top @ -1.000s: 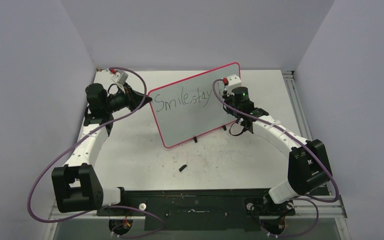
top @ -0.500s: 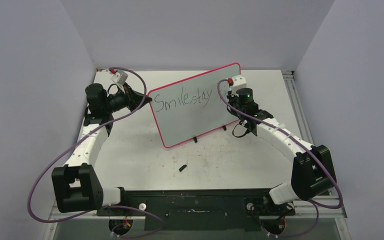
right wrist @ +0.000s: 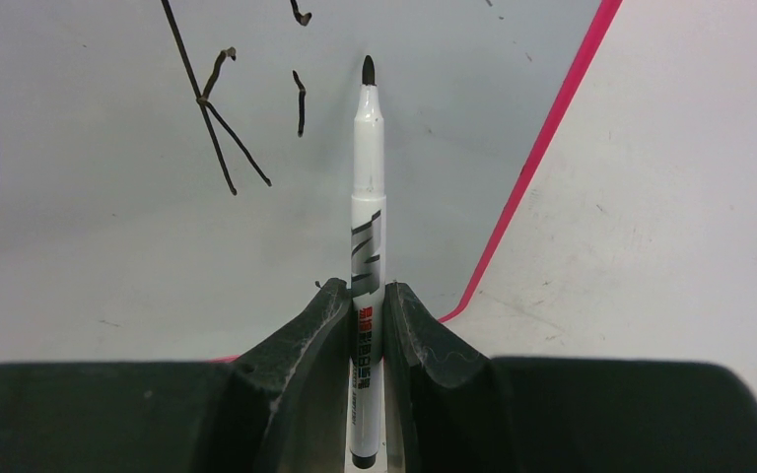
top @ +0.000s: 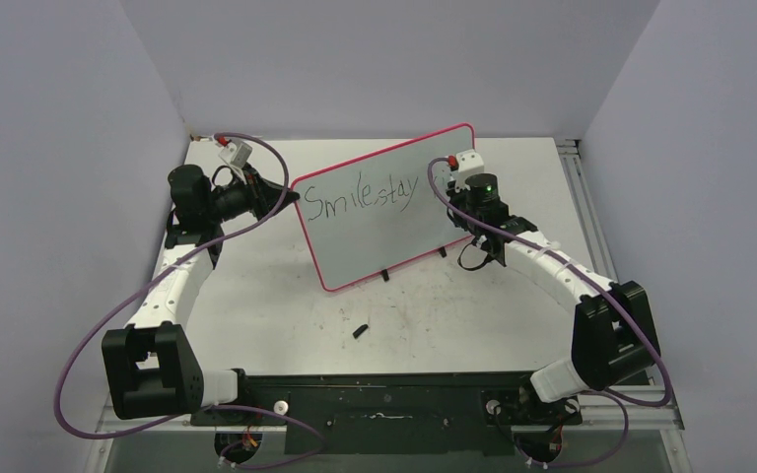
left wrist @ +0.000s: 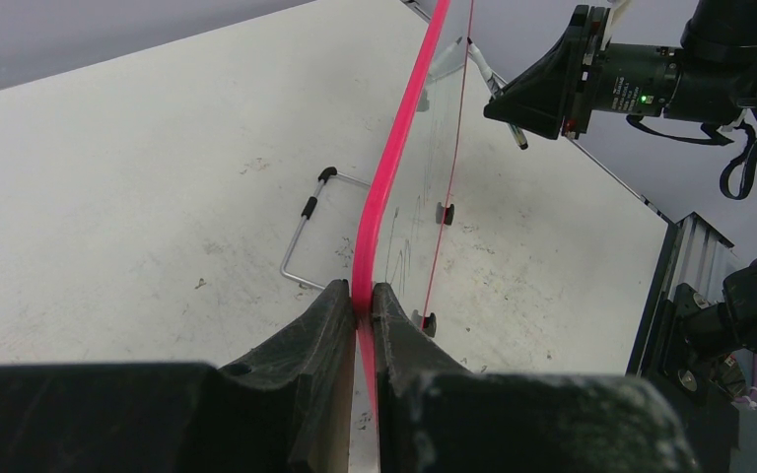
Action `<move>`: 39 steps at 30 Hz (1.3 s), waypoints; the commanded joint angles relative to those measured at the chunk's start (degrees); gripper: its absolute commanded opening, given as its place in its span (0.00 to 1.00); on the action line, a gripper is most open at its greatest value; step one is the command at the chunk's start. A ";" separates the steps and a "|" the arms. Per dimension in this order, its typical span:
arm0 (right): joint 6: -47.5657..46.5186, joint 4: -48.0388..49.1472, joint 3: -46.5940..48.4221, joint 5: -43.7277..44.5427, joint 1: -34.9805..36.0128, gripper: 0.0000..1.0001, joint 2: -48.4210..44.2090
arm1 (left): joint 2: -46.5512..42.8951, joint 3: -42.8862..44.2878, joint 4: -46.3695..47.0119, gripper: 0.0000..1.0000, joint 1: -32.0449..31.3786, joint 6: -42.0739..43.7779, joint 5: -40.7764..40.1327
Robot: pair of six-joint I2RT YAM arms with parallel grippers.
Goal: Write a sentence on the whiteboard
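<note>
My left gripper [left wrist: 363, 294] is closed on the pink-red rim of the whiteboard [top: 375, 232], pinching its edge at the board's 9 o'clock side. The board stands tilted on the scuffed white table [top: 276, 296], toward 12 o'clock from my bases, resting on small black feet with a wire stand [left wrist: 301, 236] behind it. Black handwriting [top: 367, 197] reading "Smilestay" runs across the upper part of its face. My right gripper [right wrist: 365, 288] is at the board's 3 o'clock side, clamped around a white marker [right wrist: 368, 197] that points straight out from my fingers. Its black tip sits over the board's face, just past the last strokes; I cannot tell whether it touches. A small black piece [top: 360, 331] lies on the table at 6 o'clock from the board, well apart from it.
</note>
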 commanded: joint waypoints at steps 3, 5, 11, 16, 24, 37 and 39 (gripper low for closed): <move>-0.25 1.66 1.88 -0.99 -0.16 0.05 1.23 | -1.76 0.25 2.37 0.00 0.52 0.49 0.27; -0.25 1.52 2.15 -1.07 -0.11 0.05 1.62 | -1.69 0.21 2.36 0.00 0.47 0.48 0.29; -0.25 1.05 1.81 -1.39 -0.20 0.05 2.39 | -1.80 0.17 2.41 0.00 0.53 0.48 0.29; 0.65 0.67 0.02 -1.87 -0.17 0.05 1.71 | -1.77 0.25 2.45 0.00 0.60 0.48 0.29; 1.58 0.63 -2.43 -1.96 -0.15 0.05 1.07 | -1.86 0.13 2.54 0.00 0.63 0.39 0.29; -0.15 2.08 2.22 0.09 -0.24 0.05 1.42 | -1.73 0.25 2.54 0.00 0.64 0.39 0.28; -0.25 2.08 2.83 0.31 -0.21 0.05 1.72 | -1.72 0.25 2.54 0.00 0.61 0.39 0.25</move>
